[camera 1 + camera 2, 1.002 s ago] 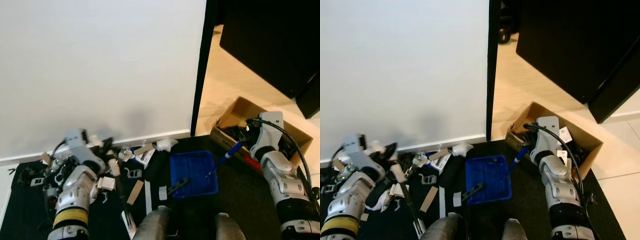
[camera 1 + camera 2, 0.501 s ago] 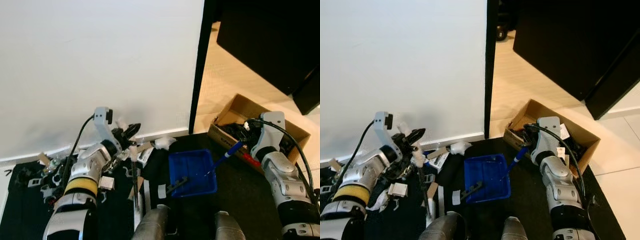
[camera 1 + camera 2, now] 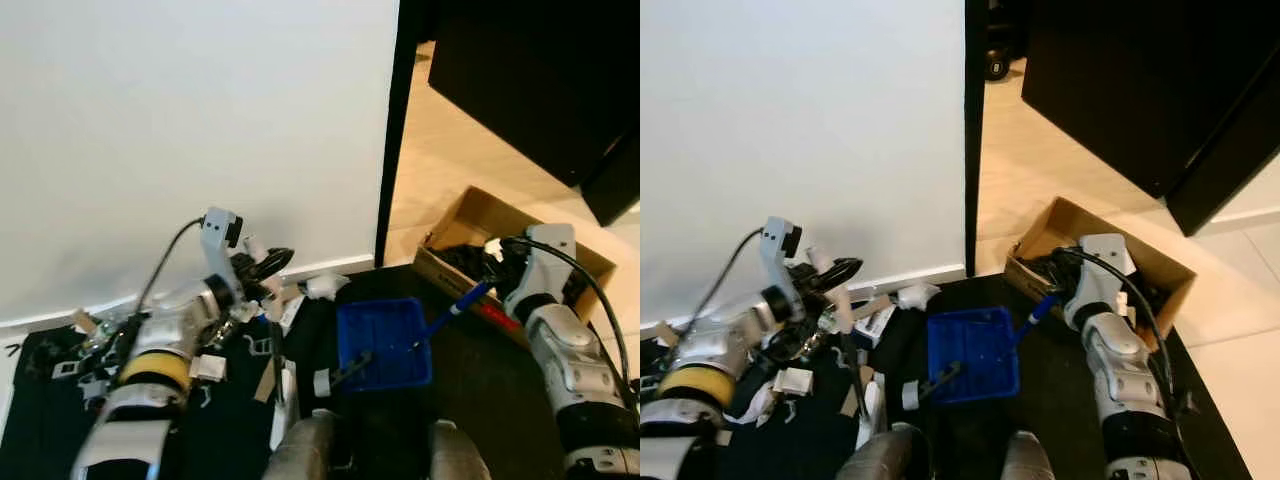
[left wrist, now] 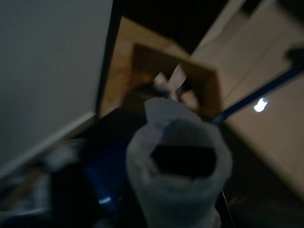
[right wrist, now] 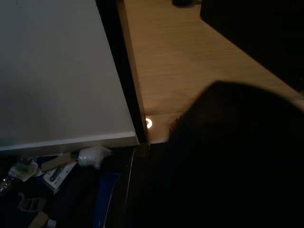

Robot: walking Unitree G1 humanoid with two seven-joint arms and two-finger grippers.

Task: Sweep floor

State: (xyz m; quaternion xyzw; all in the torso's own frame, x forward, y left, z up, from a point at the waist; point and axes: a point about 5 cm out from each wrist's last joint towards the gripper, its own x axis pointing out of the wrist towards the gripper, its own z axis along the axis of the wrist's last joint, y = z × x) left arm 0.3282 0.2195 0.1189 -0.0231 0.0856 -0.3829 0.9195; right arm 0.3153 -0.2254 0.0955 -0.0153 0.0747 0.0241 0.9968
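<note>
A blue dustpan (image 3: 383, 343) lies on the black mat (image 3: 480, 380) in front of my feet. Its blue handle (image 3: 458, 303) runs up to my right gripper (image 3: 496, 270), which is shut on it beside the cardboard box. My left gripper (image 3: 266, 266) is raised near the white wall's skirting, shut on the pale handle (image 4: 178, 166) of a long brush (image 3: 282, 405) whose lower end rests on the mat left of the dustpan. Scattered litter (image 3: 298, 293) of paper scraps, cardboard pieces and a white lump (image 3: 326, 286) lies along the wall.
An open cardboard box (image 3: 480, 222) with junk inside stands at the right on the light wooden floor (image 3: 440, 170). A black door frame (image 3: 388, 150) ends the white wall (image 3: 200, 120). Dark furniture (image 3: 530, 80) is at the upper right.
My left arm has swung right toward the dustpan, carrying the brush with it. The right arm and dustpan have kept their place. The camera shifted slightly.
</note>
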